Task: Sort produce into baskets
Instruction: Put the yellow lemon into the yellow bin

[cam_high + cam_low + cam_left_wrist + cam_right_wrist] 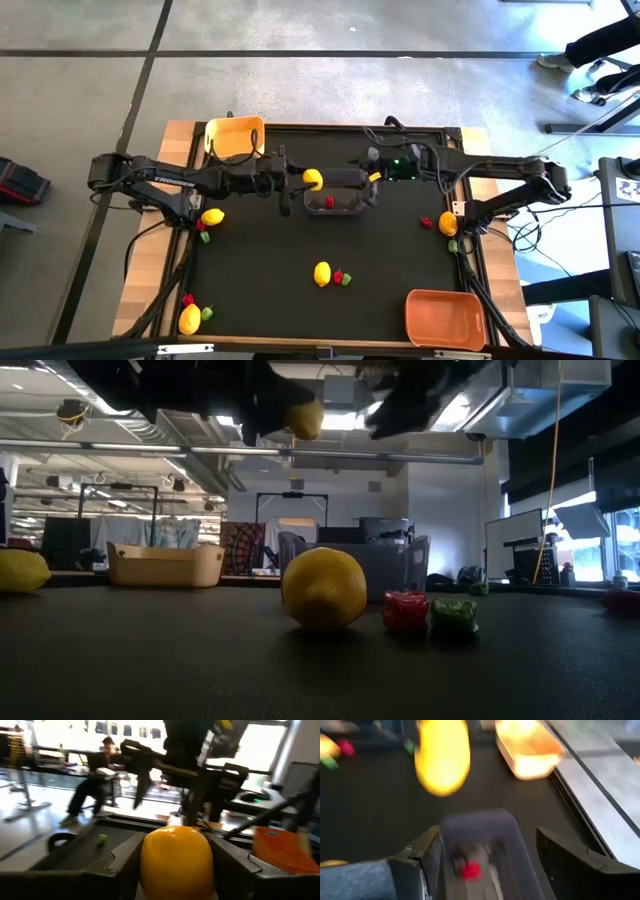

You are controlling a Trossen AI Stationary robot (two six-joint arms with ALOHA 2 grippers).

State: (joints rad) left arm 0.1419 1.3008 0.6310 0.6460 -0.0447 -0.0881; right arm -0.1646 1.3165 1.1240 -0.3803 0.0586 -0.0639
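The left gripper (pixel 300 181) clasps a yellow lemon-shaped toy fruit (pixel 313 178) between its fingers, held in the air just beside the clear, dark see-through plastic basket (pixel 340 203) at the middle rear of the black table mat (pixel 380 260). A small red piece (pixel 330 202) lies inside that basket. The right gripper (pixel 372 184) hangs over the same basket from the other side, its fingers spread apart and empty, so both arms crowd the space above it. The yellow plastic basket (pixel 235 138) sits at the rear left corner, the orange plastic basket (pixel 445 318) at the front right. Another lemon (pixel 322 273) with red and green pieces (pixel 342 278) lies mid-table; more produce lies along both edges.
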